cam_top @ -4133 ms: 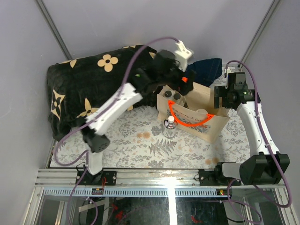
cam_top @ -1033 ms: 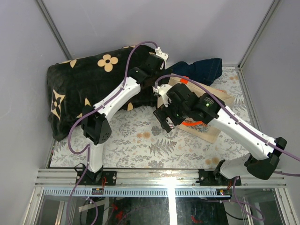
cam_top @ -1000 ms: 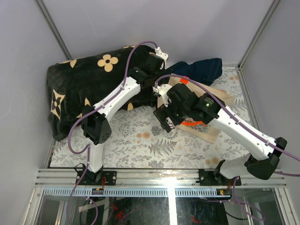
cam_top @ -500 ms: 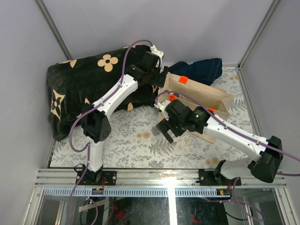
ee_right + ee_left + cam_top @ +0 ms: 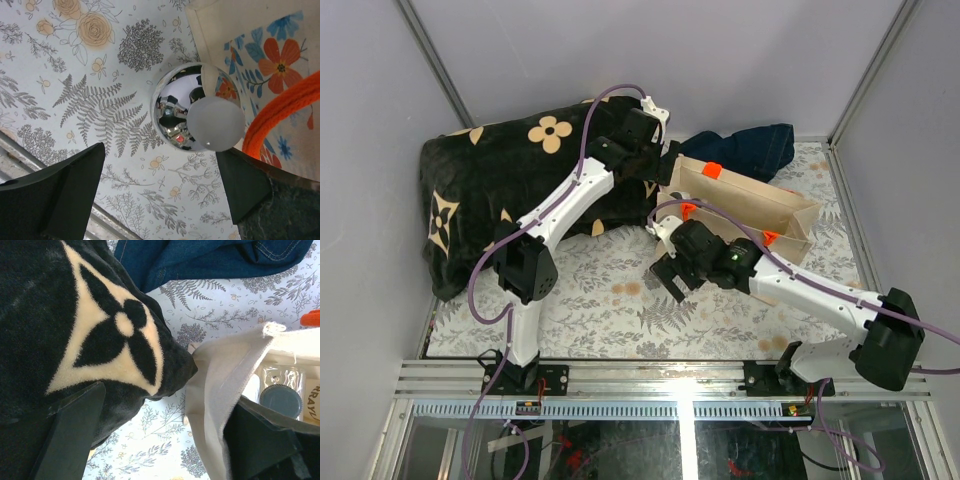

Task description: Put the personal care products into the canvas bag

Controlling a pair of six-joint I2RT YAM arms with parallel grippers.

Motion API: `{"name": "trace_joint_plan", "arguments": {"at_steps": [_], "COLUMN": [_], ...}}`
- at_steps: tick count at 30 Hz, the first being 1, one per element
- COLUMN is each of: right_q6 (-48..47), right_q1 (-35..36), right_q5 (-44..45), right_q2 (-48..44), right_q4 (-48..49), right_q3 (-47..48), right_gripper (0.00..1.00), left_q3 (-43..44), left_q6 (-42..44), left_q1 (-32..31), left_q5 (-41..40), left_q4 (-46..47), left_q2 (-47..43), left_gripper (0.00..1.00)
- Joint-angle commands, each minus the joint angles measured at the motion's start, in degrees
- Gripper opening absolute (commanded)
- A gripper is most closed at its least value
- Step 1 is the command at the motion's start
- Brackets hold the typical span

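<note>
The canvas bag (image 5: 745, 200) stands at mid-table, mouth up, orange tab on its far rim. My left gripper (image 5: 655, 182) is open at the bag's left end. In the left wrist view one finger (image 5: 260, 445) sits inside the bag's wall (image 5: 225, 385) and the other over the blanket. A dark-capped bottle (image 5: 280, 400) stands inside the bag. My right gripper (image 5: 670, 280) hangs open over the clear white-capped bottle (image 5: 197, 120), which stands on the table against the bag's printed side (image 5: 250, 50) and orange handle (image 5: 285, 110). The top view hides this bottle.
A black blanket with cream flowers (image 5: 510, 180) fills the far left and touches the bag's left end. A dark navy cloth (image 5: 750, 145) lies behind the bag. The table's metal rail (image 5: 670, 380) runs along the near edge.
My right arm has barely moved and still hovers over the white-capped bottle. The bag's mouth still shows. The left gripper has barely moved.
</note>
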Motion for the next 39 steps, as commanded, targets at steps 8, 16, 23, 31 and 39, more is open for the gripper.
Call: {"name": "trace_joint_plan", "arguments": {"at_steps": [8,16,23,31,39], "right_q6": [-4.4,-5.68,-5.22,-5.09,-5.21], "right_q1": [-5.23,-6.66,-6.65,-6.66,-6.65], "right_q5": [1.3,-1.25,-2.85,-3.88,-3.09], "right_q2": [3.68,6.23,6.38,6.3,8.13], "right_q4": [9.35,9.24,11.82,15.63,18.54], "right_q3": [-0.92,-1.04,-3.4,-5.52,-5.17], "right_gripper": [0.99,1.0,0.99,0.96,0.95], "left_q3": [2.78,3.01,3.35,3.97,4.46], "left_q6": [0.28,0.12,-0.28,-0.68,-1.1], "left_q1": [1.14,1.14,1.08,1.16,1.14], "left_q5": [-0.72,-0.68,-0.43,0.24,0.69], "left_q4": [0.02,0.06,-0.14,-0.48,-0.58], "left_q2": [0.68,0.8,1.39,2.0,2.47], "left_gripper": [0.88,0.88,0.88,0.88,0.87]}}
